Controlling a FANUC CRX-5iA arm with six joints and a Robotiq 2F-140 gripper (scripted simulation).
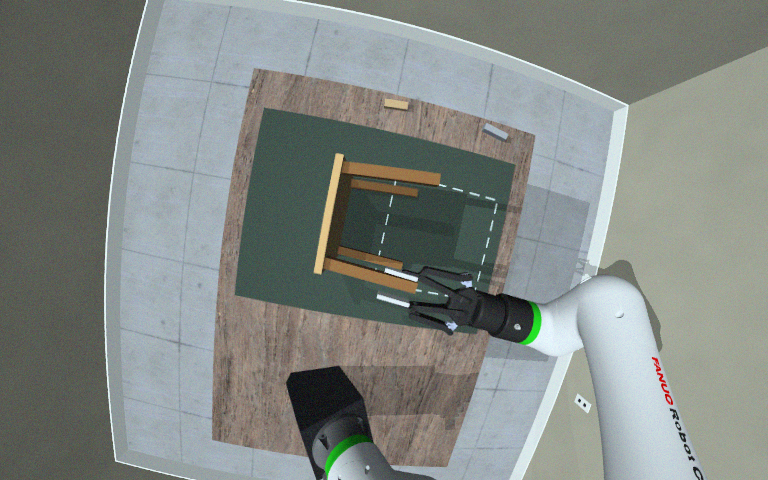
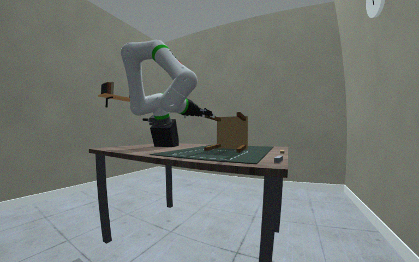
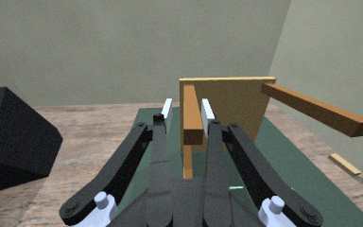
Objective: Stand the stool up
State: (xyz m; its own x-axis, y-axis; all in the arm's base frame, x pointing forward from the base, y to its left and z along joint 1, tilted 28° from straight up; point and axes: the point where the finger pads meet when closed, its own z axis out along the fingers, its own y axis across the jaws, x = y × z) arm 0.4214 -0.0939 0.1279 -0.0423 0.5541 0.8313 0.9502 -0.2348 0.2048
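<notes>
The wooden stool [image 1: 362, 223] lies on its side on the green mat [image 1: 283, 226], with its seat [image 1: 329, 213] on edge at the left and its legs pointing right. The legs reach partly over the dashed rectangle [image 1: 438, 237]. My gripper [image 1: 397, 288] is level with the upper near leg [image 1: 370, 275] and straddles its end. In the wrist view the fingers stand apart around that leg [image 3: 192, 115], with a gap on the left side. The gripper is open. In the side view the stool [image 2: 231, 132] rests on its two lower legs.
A small tan block [image 1: 395, 104] and a grey block [image 1: 495, 132] lie near the table's far edge. The robot's black base [image 1: 322, 396] stands at the near end of the wooden table. A second raised leg [image 3: 312, 109] juts out to the right of the gripper.
</notes>
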